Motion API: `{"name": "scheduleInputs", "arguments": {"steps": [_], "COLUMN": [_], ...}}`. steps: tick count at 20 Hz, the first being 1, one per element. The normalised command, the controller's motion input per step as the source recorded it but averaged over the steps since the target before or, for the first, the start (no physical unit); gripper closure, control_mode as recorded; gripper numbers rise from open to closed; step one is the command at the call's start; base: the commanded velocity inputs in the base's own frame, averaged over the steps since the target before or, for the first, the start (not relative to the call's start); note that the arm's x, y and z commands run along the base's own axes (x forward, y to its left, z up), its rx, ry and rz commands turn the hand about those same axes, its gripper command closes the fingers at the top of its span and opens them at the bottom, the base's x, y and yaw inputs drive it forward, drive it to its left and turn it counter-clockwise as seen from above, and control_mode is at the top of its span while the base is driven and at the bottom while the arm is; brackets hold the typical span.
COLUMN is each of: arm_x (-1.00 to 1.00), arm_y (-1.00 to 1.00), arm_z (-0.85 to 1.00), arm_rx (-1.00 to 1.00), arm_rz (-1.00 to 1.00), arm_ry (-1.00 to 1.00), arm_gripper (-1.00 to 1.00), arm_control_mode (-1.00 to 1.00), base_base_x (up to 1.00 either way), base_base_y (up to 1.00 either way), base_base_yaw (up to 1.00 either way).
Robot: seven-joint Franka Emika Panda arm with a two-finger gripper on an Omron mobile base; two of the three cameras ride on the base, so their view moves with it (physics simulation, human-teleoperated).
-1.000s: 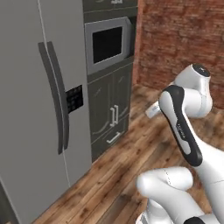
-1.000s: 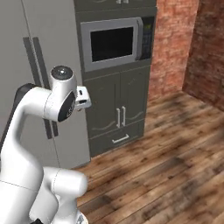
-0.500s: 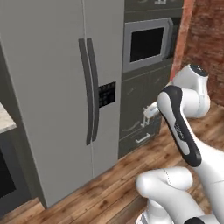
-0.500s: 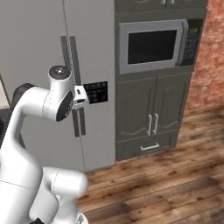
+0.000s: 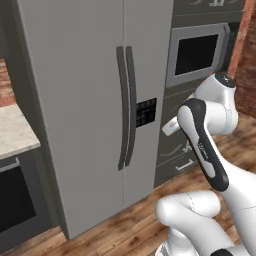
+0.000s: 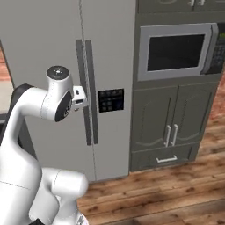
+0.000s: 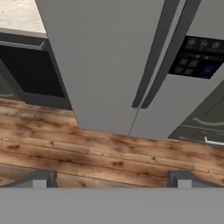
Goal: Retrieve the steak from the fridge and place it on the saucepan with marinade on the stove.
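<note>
The fridge (image 5: 95,100) (image 6: 52,39) (image 7: 109,61) stands right ahead, tall and light grey. Both its doors are shut, and its long dark handles (image 5: 126,107) meet at the middle. A dark dispenser panel (image 6: 110,100) sits on its right door. The steak is hidden. The saucepan, the marinade and the stove are out of view. My gripper (image 7: 111,179) is open and holds nothing. It hangs above the wooden floor in front of the fridge, short of the doors. In the hand view its fingertips (image 7: 40,179) stand far apart.
A built-in microwave with a dark window (image 5: 200,52) (image 6: 176,50) stands right of the fridge, over grey cabinet doors (image 6: 171,132). A beige counter (image 5: 15,132) with a dark appliance front (image 5: 15,205) lies to the left. Brick wall (image 5: 247,60) at far right, wooden floor (image 7: 109,148) below.
The whole picture has shifted, so the base has driven: the fridge has come from the left to the middle and looks larger. The gripper has stayed open.
</note>
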Motion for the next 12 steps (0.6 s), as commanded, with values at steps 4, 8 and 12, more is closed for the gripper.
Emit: {"name": "scheduleInputs", "arguments": {"steps": [4,8,12], "arm_x": [0.00,0.00,0.00], "arm_y": [0.00,0.00,0.00], "arm_z": [0.00,0.00,0.00], "arm_rx": [0.00,0.00,0.00], "arm_rz": [0.00,0.00,0.00], "arm_ry": [0.00,0.00,0.00], "arm_gripper": [-1.00,-1.00,-1.00], "arm_control_mode": [1.00,1.00,1.00], "base_base_x": [0.23,0.00,0.00], "base_base_y": [0.01,-0.05,-0.45], "base_base_yaw": [0.20,0.23,0.56]}}
